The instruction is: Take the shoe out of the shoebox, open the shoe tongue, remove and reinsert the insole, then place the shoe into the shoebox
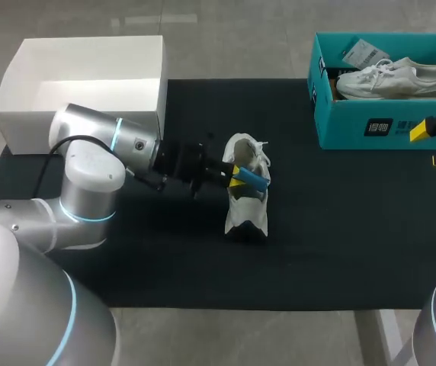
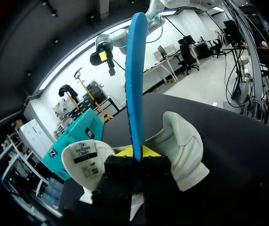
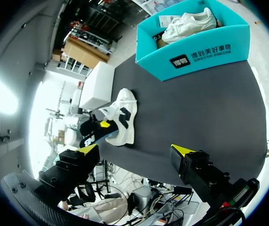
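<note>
A: What has the left gripper [image 1: 237, 177] got?

B: It is closed tight on the blue insole [image 1: 253, 180], which juts out past its yellow tips, right at the opening of the white shoe [image 1: 247, 204]. The shoe sits mid-tabletop [image 1: 340, 229], well outside the shoebox. I can't tell whether the insole's far end is inside the shoe.

A: What could go wrong here?

B: I'd judge the insole could buckle or catch on the collar or tongue if pushed in at an angle, since it is thin and held by one end. Nothing braces the shoe, so a push might also slide or tip it.

A: And the right gripper [image 1: 434, 145]?

B: It is spread wide and holds nothing, hanging off to the side by the teal shoebox's [image 1: 370, 126] front wall, well apart from the shoe.

A: Give me a count.

B: Two grippers and one insole. Two shoes: the one on the tabletop and a second shoe [image 1: 393, 78] lying in the shoebox. Two boxes: the teal one and a white box [image 1: 20, 84] at the far left corner.
</note>
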Action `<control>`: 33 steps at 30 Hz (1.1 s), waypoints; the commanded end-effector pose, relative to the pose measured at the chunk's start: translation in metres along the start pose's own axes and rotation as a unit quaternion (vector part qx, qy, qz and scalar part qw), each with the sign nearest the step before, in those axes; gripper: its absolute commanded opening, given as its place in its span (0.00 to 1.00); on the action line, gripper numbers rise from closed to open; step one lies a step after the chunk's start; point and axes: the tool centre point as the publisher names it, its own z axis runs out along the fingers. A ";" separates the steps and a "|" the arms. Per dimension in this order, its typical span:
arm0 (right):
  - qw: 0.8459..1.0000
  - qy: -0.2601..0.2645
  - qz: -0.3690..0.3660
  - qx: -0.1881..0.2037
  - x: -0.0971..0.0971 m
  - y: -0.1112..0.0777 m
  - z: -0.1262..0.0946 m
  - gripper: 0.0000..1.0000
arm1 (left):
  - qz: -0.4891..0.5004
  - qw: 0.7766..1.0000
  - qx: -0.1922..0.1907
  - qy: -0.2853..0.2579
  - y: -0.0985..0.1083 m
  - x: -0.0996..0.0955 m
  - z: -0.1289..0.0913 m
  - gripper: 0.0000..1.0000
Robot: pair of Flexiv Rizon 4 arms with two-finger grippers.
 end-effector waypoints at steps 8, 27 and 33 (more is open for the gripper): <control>1.000 -0.001 0.000 0.000 0.000 0.000 0.000 1.00 | 0.025 0.999 0.020 0.017 -0.040 0.009 -0.010 0.42; 1.000 -0.001 0.000 0.000 0.000 0.000 0.000 1.00 | 0.041 0.997 -0.029 0.056 -0.007 0.019 0.009 0.00; 1.000 -0.001 0.000 0.000 0.000 0.000 0.000 1.00 | 0.031 0.998 -0.041 0.048 0.009 0.014 0.011 0.00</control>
